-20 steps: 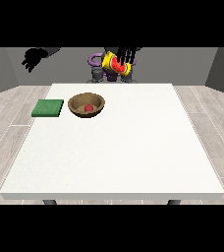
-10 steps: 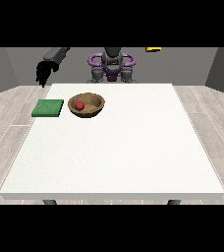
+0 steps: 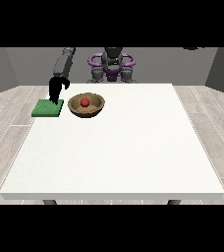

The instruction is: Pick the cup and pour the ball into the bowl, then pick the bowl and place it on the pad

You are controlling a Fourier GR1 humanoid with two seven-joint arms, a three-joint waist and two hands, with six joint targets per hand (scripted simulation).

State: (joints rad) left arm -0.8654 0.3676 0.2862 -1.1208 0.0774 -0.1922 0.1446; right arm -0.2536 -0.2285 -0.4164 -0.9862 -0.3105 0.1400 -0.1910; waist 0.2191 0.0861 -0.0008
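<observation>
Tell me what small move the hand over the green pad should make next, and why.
Probably shift that hand sideways toward the wooden bowl and lower to its rim. The red ball already lies in the bowl, and the bowl sits on the white table beside the green pad, not on it.

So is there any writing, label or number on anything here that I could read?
None. No words, numbers or signs show anywhere.
The bowl is plain brown, with a plain red ball in it.
The pad is plain green.
The table is bare white.
The hand at the view's left is plain black.
</observation>
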